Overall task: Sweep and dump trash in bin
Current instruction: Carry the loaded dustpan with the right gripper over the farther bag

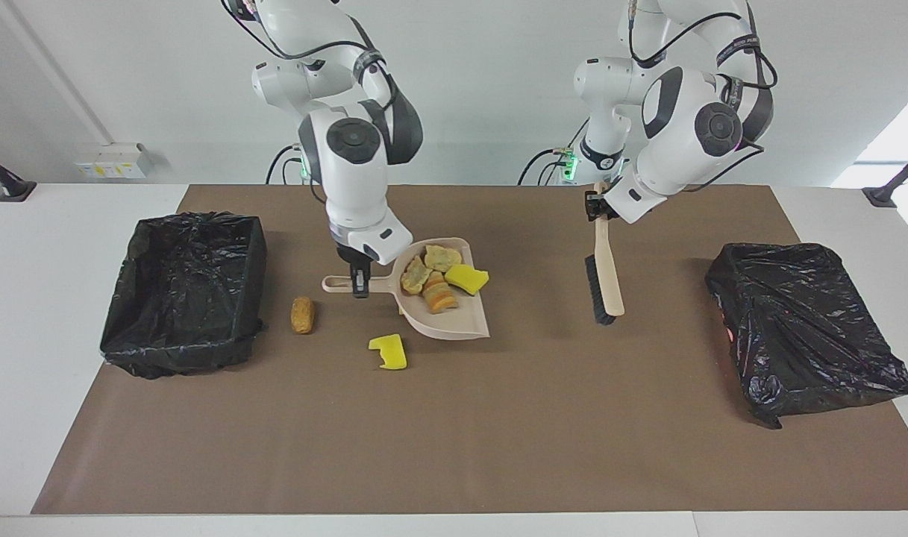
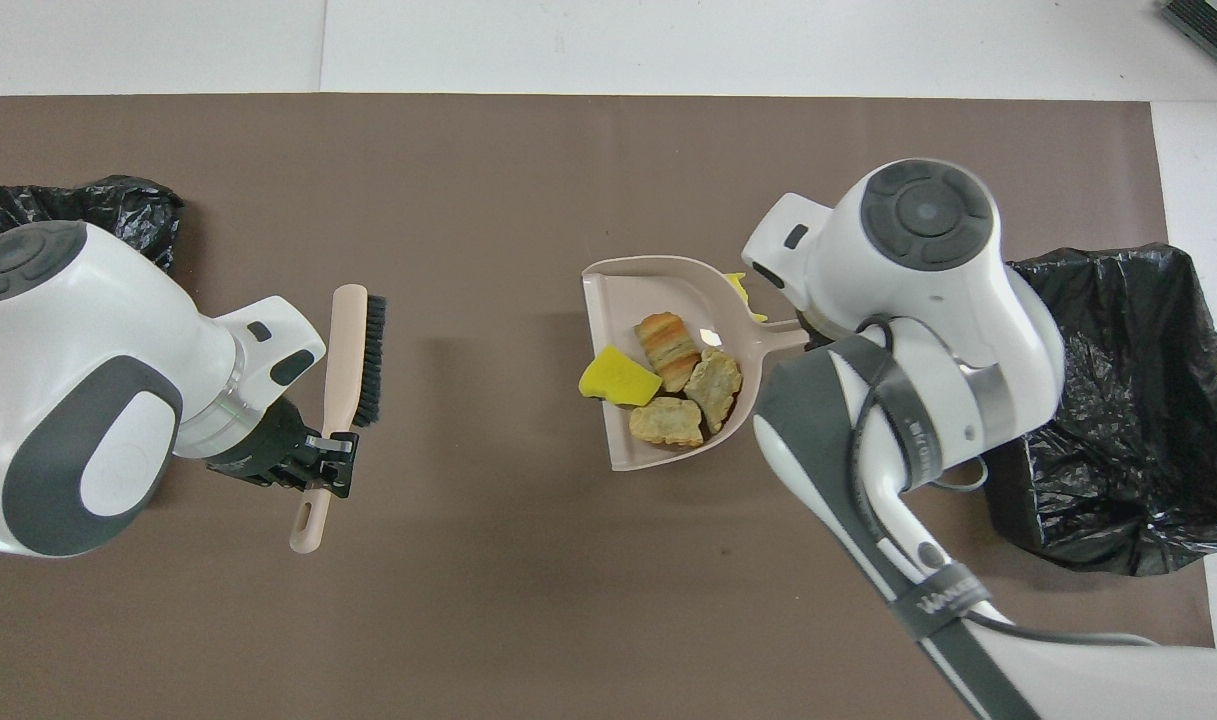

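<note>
A: We see the open bin (image 1: 185, 287) at the right arm's end of the tabletop (image 1: 454, 447). Then the brown nugget (image 1: 302, 314), long axis toward the robots.

B: Our right tool (image 1: 359, 283) clamps the dustpan (image 1: 454, 317) handle; handle toward the bin. The yellow wedge (image 1: 389, 352) lies loose beside the pan. Our left tool (image 1: 595, 207) grips the brush (image 1: 606, 272).

right arm's wrist covering the brown nugget (image 1: 302, 314) and the dustpan most of the yellow wedge (image 1: 389, 352) in the overhead view, lined bin (image 2: 76, 212) being cut by that view's edge
</note>
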